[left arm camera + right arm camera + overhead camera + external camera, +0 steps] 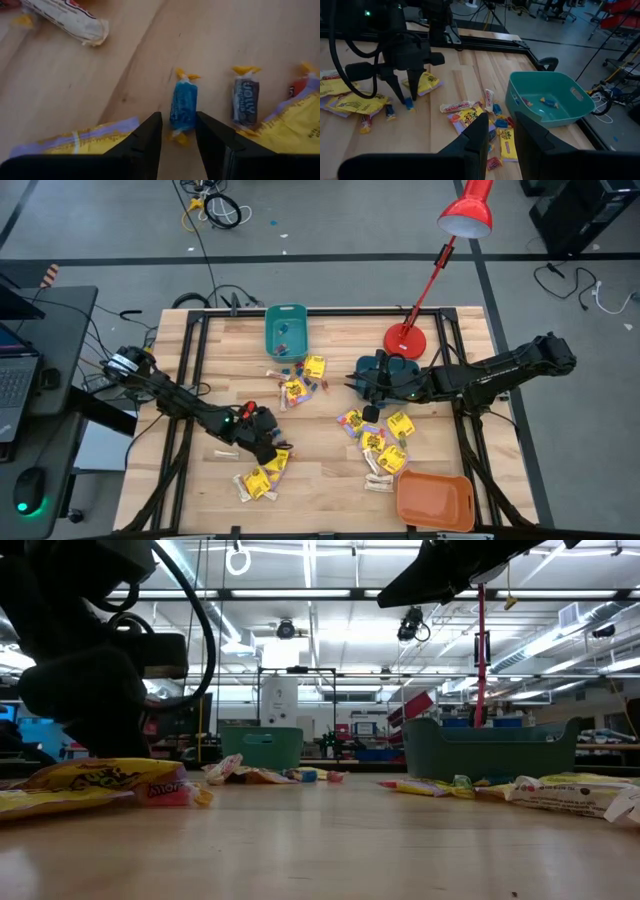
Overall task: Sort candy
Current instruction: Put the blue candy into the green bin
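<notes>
**Left gripper astride a blue sweet**

The left gripper (177, 135) points down at the pale wooden table (90, 95), its dark fingers parted either side of a small blue wrapped candy (183, 106) lying flat (not yet pinched). A dark wrapped candy (246, 98) lies just beside it, near yellow square packets (300, 125). The right gripper (500, 135) hovers mid-table, fingers slightly apart and empty, near the teal plastic bin (547, 102).

From tabletop (320, 850) level I see my dark arm (75, 690) looming beside a yellow packet (105, 778), small wrapped sweets (265, 776) scattered across the wood, a teal bin (262, 747) far back and a darker teal bin (490, 748) nearer
</notes>
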Controlling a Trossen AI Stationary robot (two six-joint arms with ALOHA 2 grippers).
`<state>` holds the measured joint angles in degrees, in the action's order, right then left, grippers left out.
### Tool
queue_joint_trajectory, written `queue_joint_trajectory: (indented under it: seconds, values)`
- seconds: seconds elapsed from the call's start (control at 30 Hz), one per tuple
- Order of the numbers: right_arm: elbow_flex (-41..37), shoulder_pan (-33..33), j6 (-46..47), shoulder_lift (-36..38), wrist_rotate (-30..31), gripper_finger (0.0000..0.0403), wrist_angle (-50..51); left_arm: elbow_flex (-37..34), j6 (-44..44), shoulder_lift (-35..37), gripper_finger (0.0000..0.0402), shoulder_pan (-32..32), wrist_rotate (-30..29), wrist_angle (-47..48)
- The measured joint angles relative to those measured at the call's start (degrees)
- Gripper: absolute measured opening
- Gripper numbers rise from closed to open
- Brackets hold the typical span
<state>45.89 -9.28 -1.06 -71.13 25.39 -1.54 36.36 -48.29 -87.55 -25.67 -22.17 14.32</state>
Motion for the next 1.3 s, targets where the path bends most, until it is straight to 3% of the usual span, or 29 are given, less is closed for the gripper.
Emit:
queue_joint_trajectory:
  seconds: [0.37,0.57,0.9,1.3]
  values:
    - [0.00,0.00,-0.01,0.00,0.00,0.0077,-0.01,-0.03,1.54,0.00,0.0019,0.00,-0.44,-0.60]
    - [0.00,0.00,-0.04,0.00,0.00,0.0077,0.00,0.18,3.17,1.44,0.0013,0.02,0.66,-0.21]
    - [0.00,0.00,-0.09,0.00,0.00,0.0077,0.07,1.50,7.97,10.01,0.0009,0.33,-0.62,2.79]
    - [0.00,0.00,-0.13,0.00,0.00,0.0077,0.09,1.50,13.97,19.69,0.0009,0.91,-8.45,4.96]
